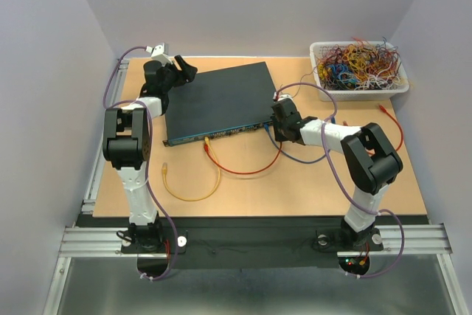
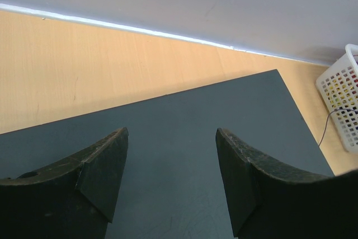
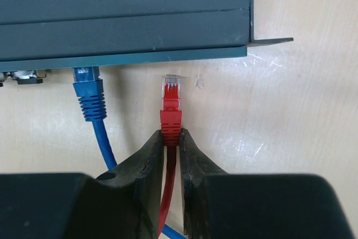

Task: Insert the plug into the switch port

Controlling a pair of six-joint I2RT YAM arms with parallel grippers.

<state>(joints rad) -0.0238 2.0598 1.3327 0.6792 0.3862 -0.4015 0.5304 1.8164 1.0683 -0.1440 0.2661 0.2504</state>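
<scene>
Gripping low in the right wrist view, the right gripper (image 3: 172,138) is seen clamped narrowly on the boot of the red plug (image 3: 171,96), whose clear tip is pointed up the frame. A bare strip of table (image 3: 291,116) is left between that tip and the front edge of the teal switch (image 3: 123,4), so the plug is judged lined up but not yet inserted: the approach step is in hand. The switch port itself is hidden under that edge, just right of a blue plug (image 3: 89,90) already seated. A short, straight push forward is called for next, with the tip kept level with the socket. Farther off, the left gripper (image 2: 172,132) is held wide apart and empty over the switch's dark top, which fills the lower half of the left wrist view.
</scene>
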